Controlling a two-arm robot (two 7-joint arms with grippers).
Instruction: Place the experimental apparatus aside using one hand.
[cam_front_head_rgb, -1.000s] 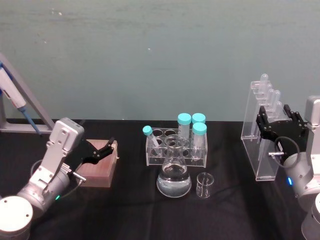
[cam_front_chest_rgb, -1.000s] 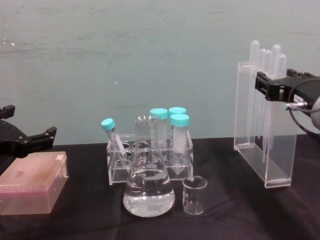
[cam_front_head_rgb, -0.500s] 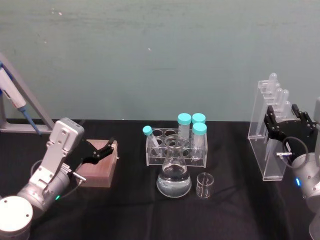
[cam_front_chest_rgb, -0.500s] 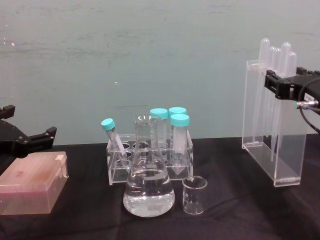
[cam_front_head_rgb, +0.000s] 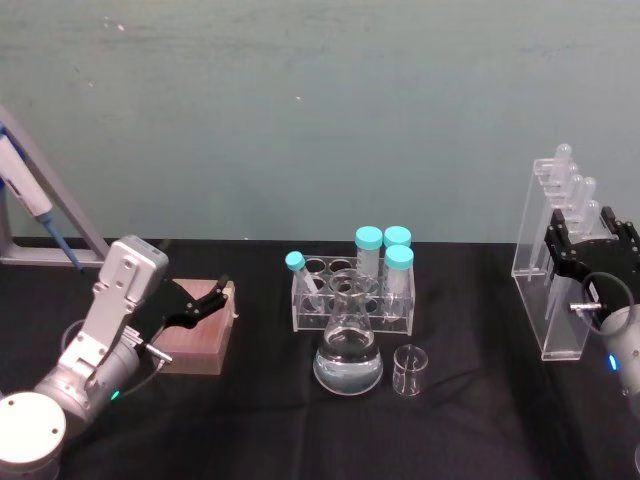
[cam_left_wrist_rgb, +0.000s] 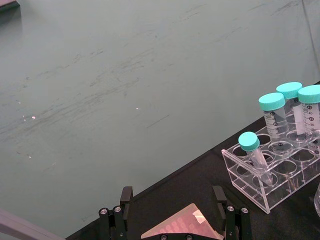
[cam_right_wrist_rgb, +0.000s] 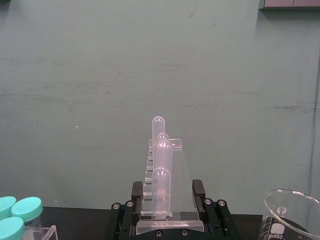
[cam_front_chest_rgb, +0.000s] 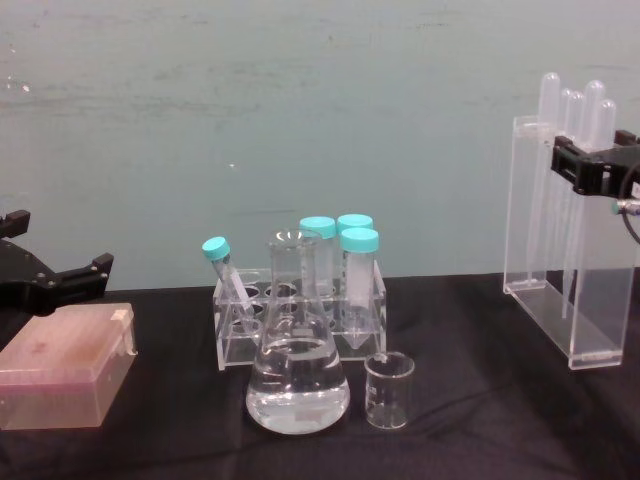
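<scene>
The tall acrylic pipette rack (cam_front_head_rgb: 552, 290) (cam_front_chest_rgb: 560, 290) (cam_right_wrist_rgb: 162, 165) is at the far right of the black table, slightly tilted. My right gripper (cam_front_head_rgb: 592, 240) (cam_front_chest_rgb: 592, 165) (cam_right_wrist_rgb: 167, 195) is shut on its upper part. I cannot tell whether its base touches the cloth. The conical flask (cam_front_head_rgb: 348, 352) (cam_front_chest_rgb: 297, 375), with clear liquid in it, stands at the centre front. The small beaker (cam_front_head_rgb: 408, 370) (cam_front_chest_rgb: 389, 392) is just right of the flask. My left gripper (cam_front_head_rgb: 203, 301) (cam_front_chest_rgb: 60, 280) (cam_left_wrist_rgb: 172, 200) hangs open over the pink box (cam_front_head_rgb: 195, 342) (cam_front_chest_rgb: 65, 368) (cam_left_wrist_rgb: 180, 231).
A low rack of teal-capped tubes (cam_front_head_rgb: 352, 295) (cam_front_chest_rgb: 300, 310) (cam_left_wrist_rgb: 275, 167) stands right behind the flask. A blue pipette on a slanted stand (cam_front_head_rgb: 30, 200) rises at the far left. The right wrist view has a large glass rim (cam_right_wrist_rgb: 292, 212) close by.
My right gripper has carried the pipette rack to the right, away from the flask and beaker. The left arm and the other items have not moved.
</scene>
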